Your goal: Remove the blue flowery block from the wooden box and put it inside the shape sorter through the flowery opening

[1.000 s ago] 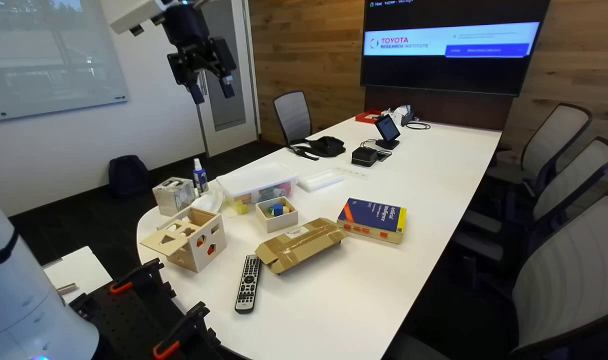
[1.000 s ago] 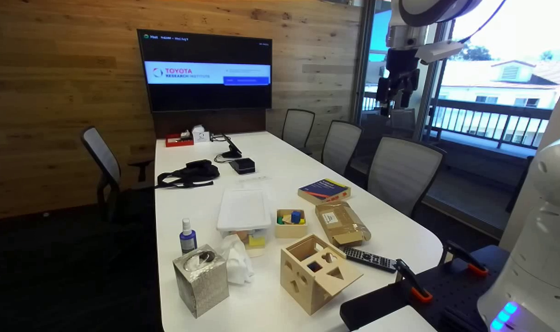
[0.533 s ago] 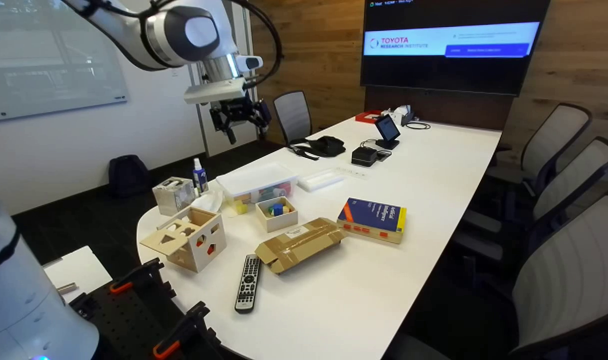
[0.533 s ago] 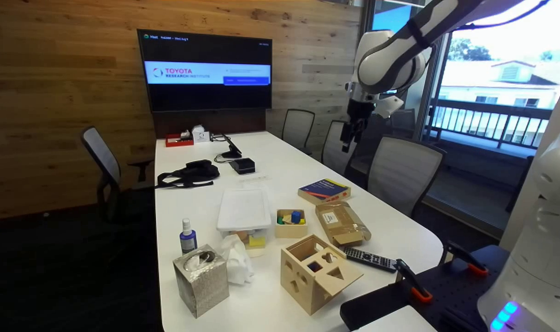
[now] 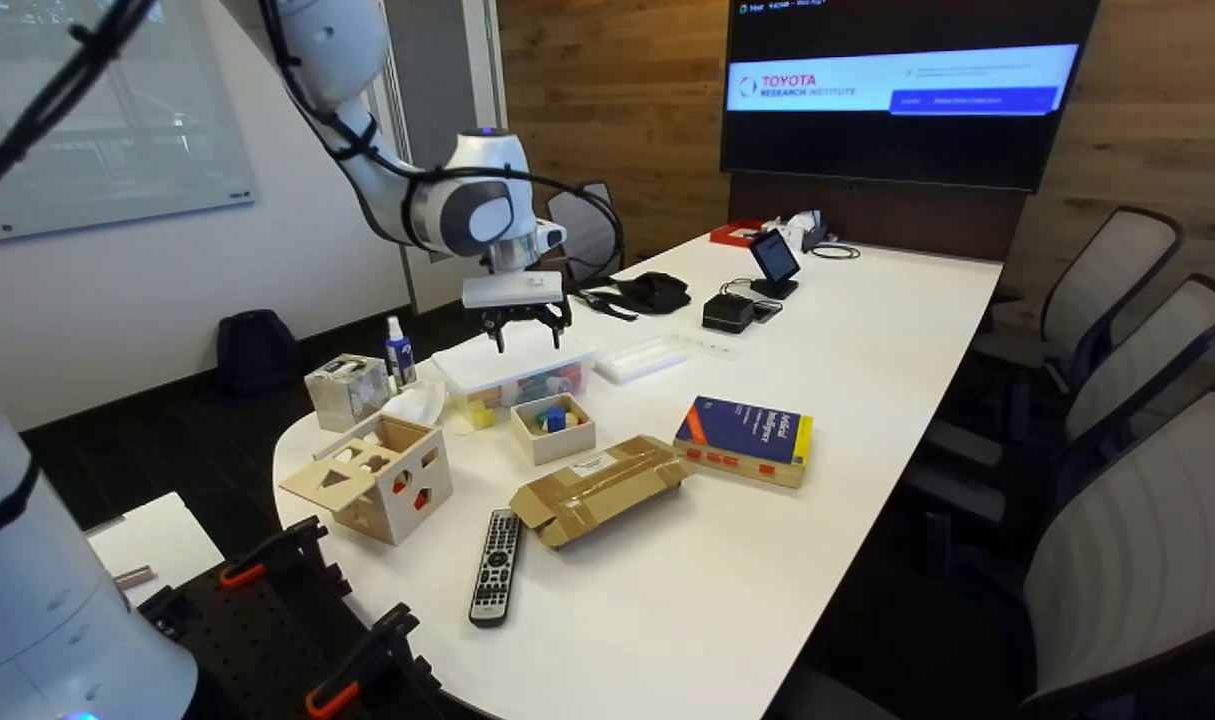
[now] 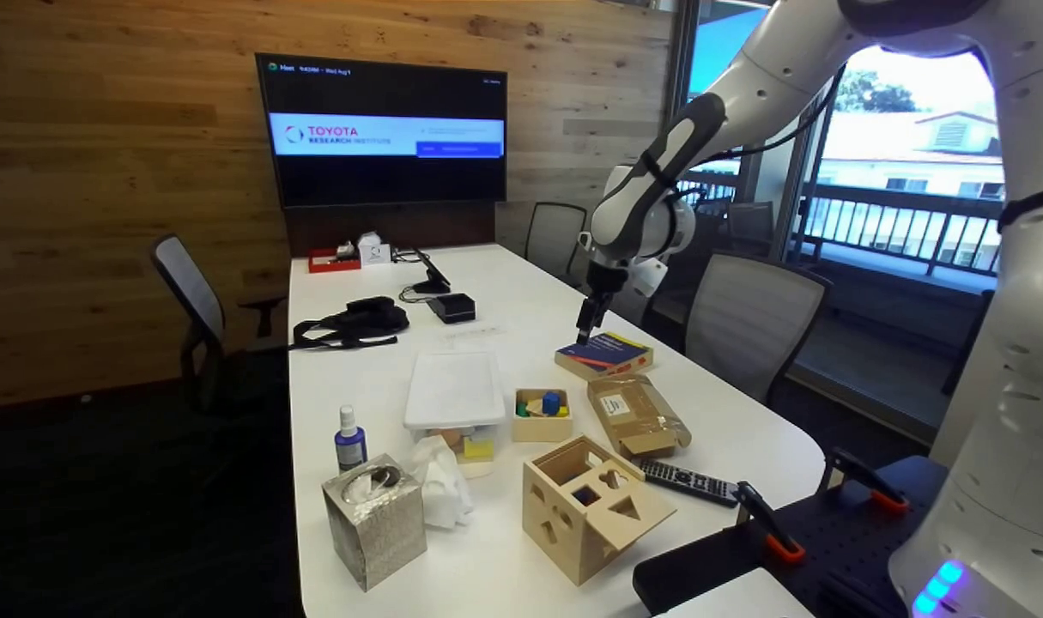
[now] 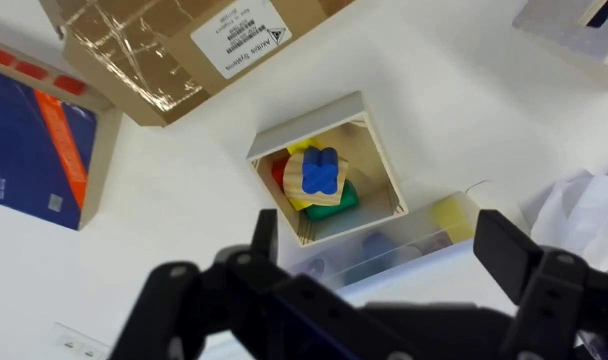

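Pincer (image 7: 379, 240) released, blue flowery block (image 7: 320, 175) topmost in wooden box (image 7: 309, 124)

The wooden box stands open-topped on the counter (image 5: 627, 590). Inside it, the blue flowery block sits on a plain wood piece (image 7: 292, 180), its lobed end facing up. Lower down within the wooden box show a green piece (image 7: 334, 210), a red piece (image 7: 279, 171) and bits of yellow (image 7: 302, 146), all partly hidden.

The pincer hangs higher than the wooden box and clear of it, its fingers (image 7: 506, 254) spread wide and pointing down.

Near the wooden box stands the shape sorter (image 6: 573, 542), its lid (image 5: 347, 495) offset and jutting past one edge. In an exterior view, red patches (image 5: 424, 497) show through its side openings; I cannot tell what they are.

Just beside the wooden box is a lidded clear bin (image 6: 455, 390), coloured pieces (image 5: 552, 383) visible through its wall. A yellow piece (image 6: 478, 449) shows at the bin's end; whether inside or out, I cannot tell.

Also near the wooden box lies a cardboard box (image 7: 133, 60), its contents hidden. Farther from the wooden box, a silvery tissue box (image 6: 384, 536) has white tissue (image 6: 368, 490) at its top. Well apart from the wooden box, a red tray (image 6: 341, 267) holds things too small to make out.
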